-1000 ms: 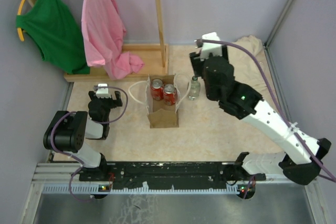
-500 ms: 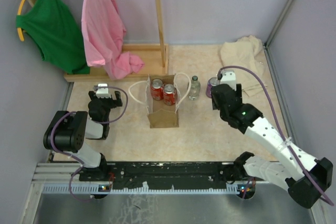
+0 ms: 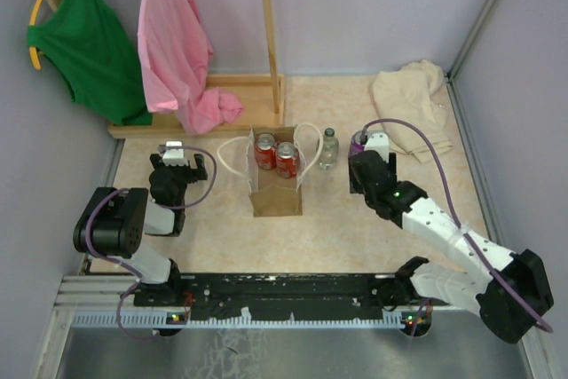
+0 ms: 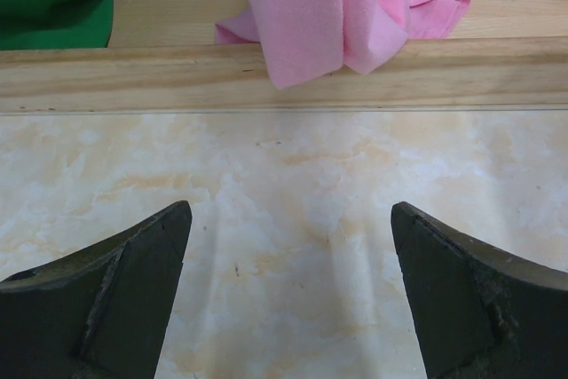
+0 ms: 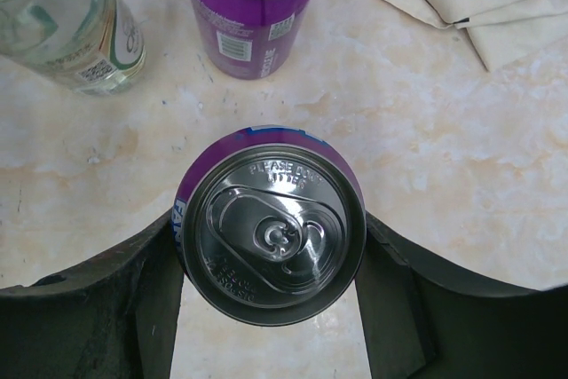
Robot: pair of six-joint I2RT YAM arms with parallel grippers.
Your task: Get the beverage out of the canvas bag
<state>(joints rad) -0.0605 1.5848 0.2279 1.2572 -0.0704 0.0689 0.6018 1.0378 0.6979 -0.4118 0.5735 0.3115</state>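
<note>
Inside canvas bag (image 3: 276,197): two red cans (image 3: 265,150) are standing upright, side by side, in the open top. The bag is sitting mid-bench, with its white handles (image 3: 232,159) drooping to either side.
Held beverage: a purple can (image 5: 271,219) is held upright in the air outside the bag, well to its right. The right end effector (image 5: 271,250) is pinching it, with the fingers pressing on both flanks. Contact between base and bench (image 5: 444,157): none.
Hazard, release: with the can hanging clear of the bench, letting go is likely to drop and tip it.
Hazard, neighbours: a second purple can (image 5: 250,6) and a clear bottle (image 5: 71,24) are standing just beyond the fingers. A forward nudge or a wide spread risks knocking either one over.
Hazard, remaining cans: the thin handles could snag a finger, and the light bag could lift along with a can.
Right arm pose: it is lying low and extended diagonally from its base, wrist angled down over the can.
Left arm pose: it is sitting folded near its base. The left end effector (image 4: 288,219) is spread wide and holding nothing, facing the wooden rail (image 4: 284,77) and the pink garment (image 4: 346,2).
</note>
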